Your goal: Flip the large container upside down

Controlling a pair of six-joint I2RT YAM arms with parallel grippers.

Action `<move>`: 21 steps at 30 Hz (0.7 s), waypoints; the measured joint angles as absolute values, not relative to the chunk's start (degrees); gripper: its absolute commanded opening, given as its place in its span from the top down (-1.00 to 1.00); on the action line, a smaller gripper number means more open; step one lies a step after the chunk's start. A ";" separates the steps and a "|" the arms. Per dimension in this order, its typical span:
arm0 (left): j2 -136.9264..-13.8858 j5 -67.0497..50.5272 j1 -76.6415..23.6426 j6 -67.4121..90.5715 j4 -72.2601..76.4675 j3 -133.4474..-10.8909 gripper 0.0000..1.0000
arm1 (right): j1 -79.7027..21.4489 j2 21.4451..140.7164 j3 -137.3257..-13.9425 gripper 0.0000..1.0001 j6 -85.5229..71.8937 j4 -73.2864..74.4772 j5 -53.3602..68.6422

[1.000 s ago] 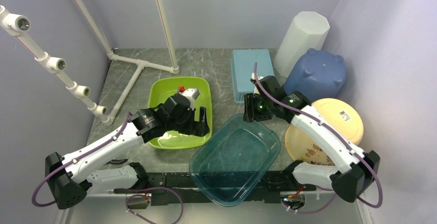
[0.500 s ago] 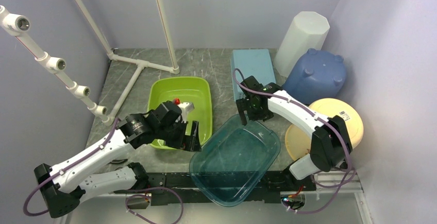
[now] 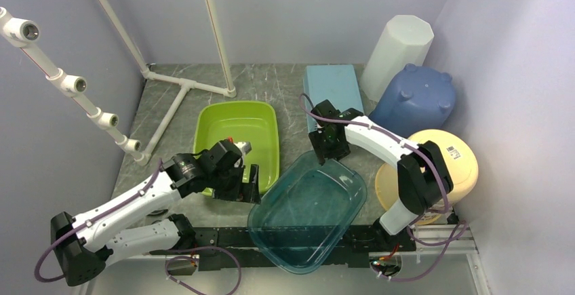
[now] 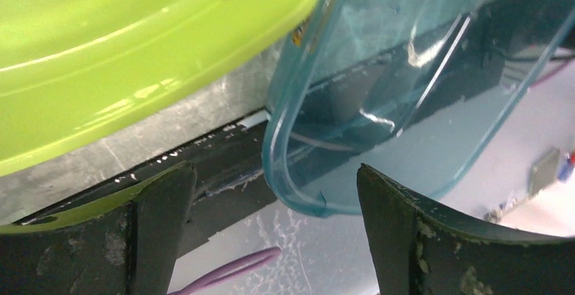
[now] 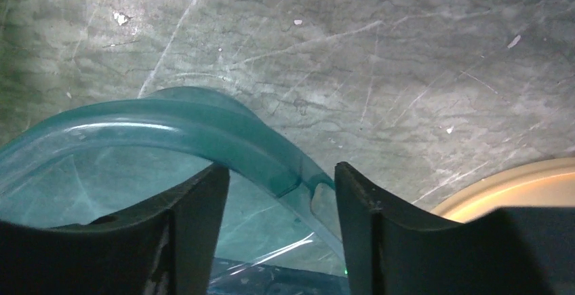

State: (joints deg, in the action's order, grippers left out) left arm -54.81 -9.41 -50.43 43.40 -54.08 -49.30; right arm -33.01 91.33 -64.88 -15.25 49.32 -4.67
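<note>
Moved: The left gripper (image 3: 249, 185) has moved from above the green tub (image 3: 234, 122) towards the near left corner of the big container (image 3: 308, 207). The right gripper (image 3: 327, 152) has come down to the far rim. The big container has shifted a little to the left.
White pipes (image 3: 183, 88): They stand on the worktop (image 3: 264, 81) at the far left, well apart from everything else.
Left gripper: Its two fingers (image 4: 156, 241) are wide apart. They hold nothing.
Green tub: It sits open side up, just left of the big container.
Big container: It is see-through and blue-green, in the middle at the near side. It is the right way up. Its near end sticks out past the worktop edge.
Right gripper: It is at the far rim of the big container. Its fingers (image 5: 196, 241) have a gap between them, and the rim is in that gap. I cannot tell if they squeeze it.
Blue box (image 3: 331, 88): It lies flat, behind the right gripper.
Tall white tub (image 3: 397, 47): It stands in the far right corner.
Blue bucket (image 3: 415, 98): It sits bottom up, beside the tall white tub.
Yellow plate (image 3: 441, 163): It lies at the right, near the big container.
Only the top view shows: both arms and all the things at once.
Only the left wrist view shows: the corner of the big container between the open fingers, touching neither.
Only the right wrist view shows: the curved rim close up, and scratches on the worktop.
</note>
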 measured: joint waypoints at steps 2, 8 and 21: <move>-54.85 -6.76 -50.41 44.14 -53.95 -49.63 -0.89 | -33.01 91.81 -64.86 -0.05 -14.83 49.06 -4.34; -56.99 2.02 -49.47 43.79 -49.52 -57.06 -0.90 | -33.54 92.40 -64.84 0.31 -13.02 49.28 -3.77; -93.58 1.67 -32.60 40.77 -40.47 -73.14 -0.89 | -35.18 88.09 -60.71 0.51 -13.69 48.31 -2.48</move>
State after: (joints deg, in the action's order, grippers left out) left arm -93.58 1.67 -32.60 40.77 -40.47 -73.14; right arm -35.18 88.09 -60.71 -13.69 48.31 -2.48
